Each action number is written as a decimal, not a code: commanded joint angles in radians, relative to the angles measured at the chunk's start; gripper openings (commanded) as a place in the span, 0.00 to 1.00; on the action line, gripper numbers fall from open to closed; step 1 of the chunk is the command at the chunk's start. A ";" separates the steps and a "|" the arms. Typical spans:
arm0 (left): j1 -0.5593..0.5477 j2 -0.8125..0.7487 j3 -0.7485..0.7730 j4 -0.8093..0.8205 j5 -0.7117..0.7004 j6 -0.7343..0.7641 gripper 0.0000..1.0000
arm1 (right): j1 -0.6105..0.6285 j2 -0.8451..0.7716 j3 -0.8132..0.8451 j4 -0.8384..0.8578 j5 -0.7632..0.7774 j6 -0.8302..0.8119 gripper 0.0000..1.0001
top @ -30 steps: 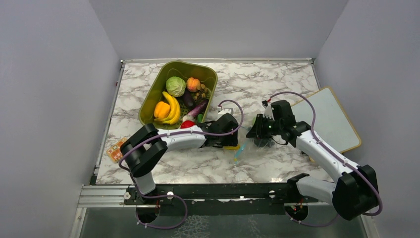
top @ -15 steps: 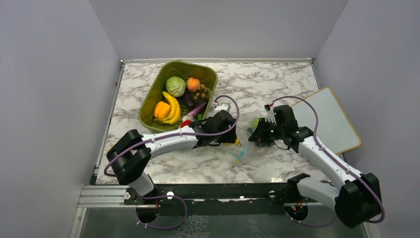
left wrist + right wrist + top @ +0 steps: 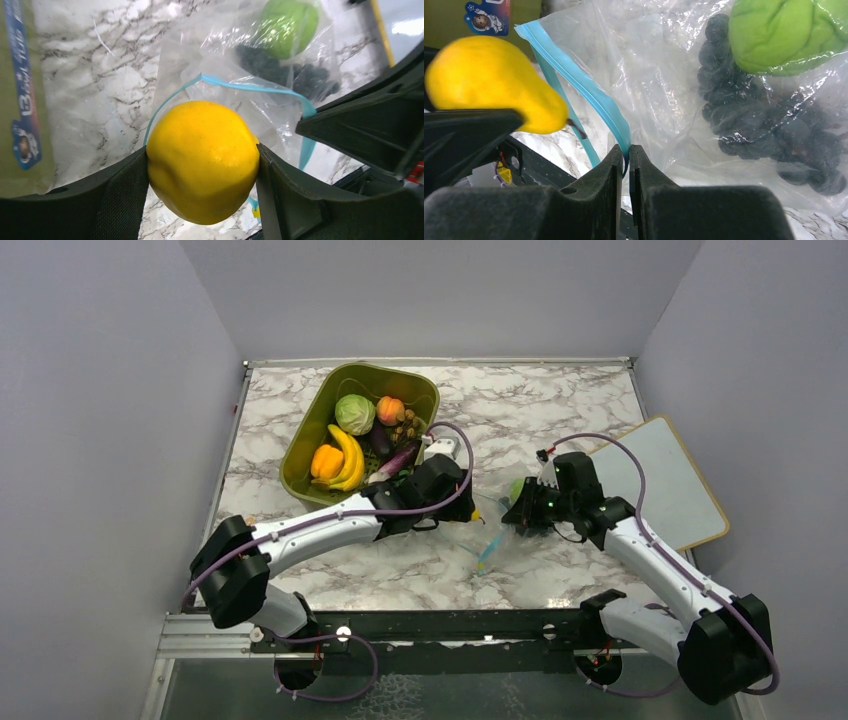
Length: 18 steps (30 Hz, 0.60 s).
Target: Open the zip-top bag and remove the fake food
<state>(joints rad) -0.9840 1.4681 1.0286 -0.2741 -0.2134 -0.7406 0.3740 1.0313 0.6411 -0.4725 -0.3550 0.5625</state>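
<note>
The clear zip-top bag point(image 3: 507, 537) lies on the marble table, its mouth open. My left gripper point(image 3: 202, 170) is shut on the yellow pear point(image 3: 202, 160) and holds it outside the bag, just above the blue zipper strip point(image 3: 250, 87). My right gripper point(image 3: 626, 152) is shut on the zipper strip point(image 3: 579, 80) at one lip of the mouth. A light green round piece point(image 3: 784, 32) and a dark purple knobbly piece point(image 3: 764, 125) lie inside the bag. In the top view the left gripper point(image 3: 462, 508) is left of the bag, and the right gripper point(image 3: 521, 512) is at its far side.
A green bin point(image 3: 300, 455) behind the left arm holds a cabbage, a banana bunch, an orange pepper and other toys. A white board point(image 3: 670, 480) lies at the right edge. A small card point(image 3: 234, 540) lies at the table's left edge.
My left gripper has drawn back from the bag towards the bin with the pear in it. The right gripper has kept its hold on the bag and shifted slightly.
</note>
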 commanded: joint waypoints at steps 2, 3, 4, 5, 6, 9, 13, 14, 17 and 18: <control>0.006 -0.104 0.048 -0.028 -0.088 0.035 0.00 | 0.005 -0.027 -0.013 0.002 0.037 0.008 0.11; 0.009 -0.121 0.048 -0.030 -0.102 0.037 0.00 | 0.005 -0.029 -0.013 0.002 0.037 0.008 0.11; 0.012 -0.141 0.048 -0.031 -0.116 0.038 0.00 | 0.004 -0.032 -0.014 0.000 0.037 0.008 0.11; 0.017 -0.159 0.048 -0.035 -0.132 0.041 0.00 | 0.005 -0.033 -0.014 -0.001 0.039 0.007 0.11; 0.023 -0.182 0.049 -0.035 -0.149 0.047 0.00 | 0.004 -0.035 -0.015 -0.003 0.040 0.006 0.11; 0.050 -0.246 0.056 -0.035 -0.204 0.063 0.00 | 0.005 -0.037 -0.016 -0.004 0.042 0.004 0.11; 0.141 -0.306 0.067 -0.044 -0.238 0.066 0.00 | 0.004 -0.039 -0.013 -0.004 0.038 0.007 0.11; 0.182 -0.314 0.069 -0.047 -0.234 0.060 0.00 | 0.004 -0.040 -0.014 -0.003 0.037 0.007 0.11; 0.327 -0.311 0.088 -0.081 -0.218 0.001 0.00 | 0.005 -0.039 -0.012 -0.005 0.036 0.004 0.11; 0.363 -0.303 0.095 -0.083 -0.205 -0.012 0.00 | 0.005 -0.040 -0.010 -0.005 0.036 0.004 0.11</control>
<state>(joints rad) -0.7662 1.1645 1.0805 -0.3183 -0.3931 -0.7006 0.3740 1.0073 0.6365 -0.4740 -0.3378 0.5644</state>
